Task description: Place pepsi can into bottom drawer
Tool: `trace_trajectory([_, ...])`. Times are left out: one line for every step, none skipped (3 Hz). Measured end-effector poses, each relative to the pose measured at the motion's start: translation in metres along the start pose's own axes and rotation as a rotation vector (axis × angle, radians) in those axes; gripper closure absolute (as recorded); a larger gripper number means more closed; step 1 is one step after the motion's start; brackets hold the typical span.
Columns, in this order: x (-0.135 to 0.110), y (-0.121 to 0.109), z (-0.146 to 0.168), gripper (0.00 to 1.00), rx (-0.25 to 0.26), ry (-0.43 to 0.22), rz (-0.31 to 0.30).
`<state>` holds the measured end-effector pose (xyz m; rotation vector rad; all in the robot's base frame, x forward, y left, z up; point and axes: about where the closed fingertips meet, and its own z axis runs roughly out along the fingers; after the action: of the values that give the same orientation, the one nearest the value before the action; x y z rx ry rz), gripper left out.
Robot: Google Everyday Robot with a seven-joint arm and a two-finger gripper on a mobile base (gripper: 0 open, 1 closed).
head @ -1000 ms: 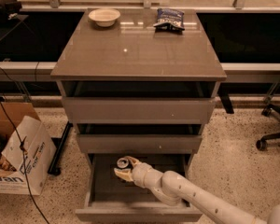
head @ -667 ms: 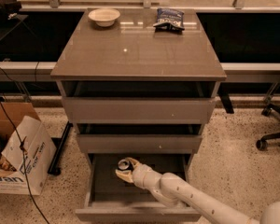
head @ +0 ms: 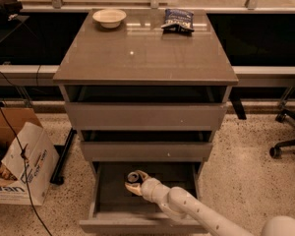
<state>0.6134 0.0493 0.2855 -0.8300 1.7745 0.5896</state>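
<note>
No brand is legible on the pepsi can (head: 134,176); only its silver top with the opening and a sliver of dark body show. The dark-blue snack bag (head: 178,19) at the back right of the counter (head: 142,58) has pale print too small to read. The cardboard box (head: 24,166) on the floor to the left shows the letters "van" along its lower edge, and more small print on its white flap that cannot be made out.

The arm (head: 196,210), cream-white and jointed, comes in from the lower right corner and slants up-left over the front right part of the bottom drawer (head: 113,225). The end effector (head: 136,182) is inside that open drawer, near the middle toward the back, its fingers closed around the can. The can sits tilted, top facing up toward the viewer, low in the drawer; contact with the floor cannot be told.

The middle drawer (head: 146,151) and top drawer (head: 146,116) are each pulled out a little. A pale bowl (head: 109,17) sits back left on the counter. An office chair base (head: 285,141) is at the right.
</note>
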Motion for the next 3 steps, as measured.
trace_trajectory([0.041, -0.001, 0.013, 0.76, 0.022, 0.009, 0.078])
trace_trajectory([0.063, 0.000, 0.019, 0.53, 0.040, 0.027, 0.126])
trace_trajectory([0.085, 0.002, 0.022, 0.30, 0.064, 0.060, 0.175])
